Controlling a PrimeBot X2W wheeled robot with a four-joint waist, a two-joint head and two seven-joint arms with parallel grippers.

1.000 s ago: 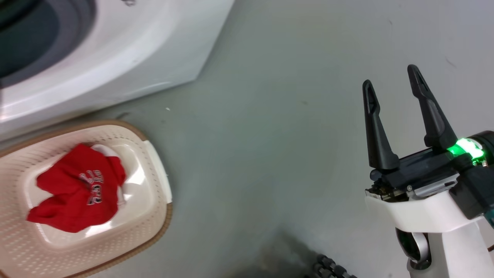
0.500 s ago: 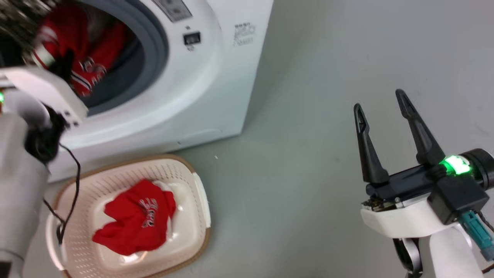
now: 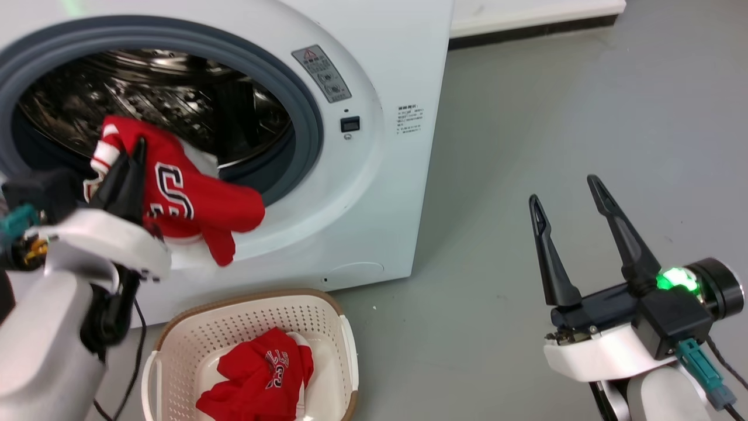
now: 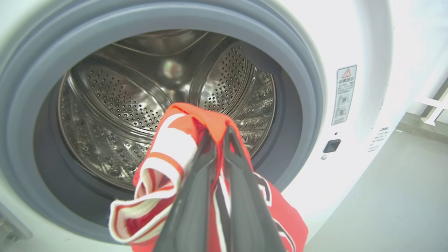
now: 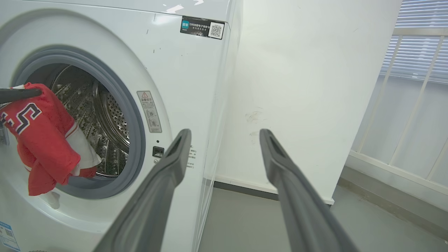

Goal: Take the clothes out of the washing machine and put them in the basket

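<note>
Two arms show in the head view. At lower left, the left arm's pale forearm rises toward the mouth of the washing machine (image 3: 385, 193). The left gripper (image 3: 133, 153) points up into the opening, its long fingers nearly pressed together and pinching a fold of the hanging jersey (image 3: 198, 204). At lower right, the right gripper (image 3: 564, 191) hangs over the grey floor (image 3: 526, 117), well apart from the machine, fingers spread wide with nothing between them.

The hanging jersey is crumpled red cloth with white and black trim and a white-outlined black letter. It drapes from the fingertips down over the lower lip of the grey door ring (image 3: 304, 128), partly outside the steel drum (image 3: 175, 93). In the left wrist view its striped hem curls left of the fingers and the cloth bunches over their tips. A second jersey (image 3: 257, 374) lies crumpled in the cream basket (image 3: 245, 298), which stands on the floor just before the machine, below the held cloth.
</note>
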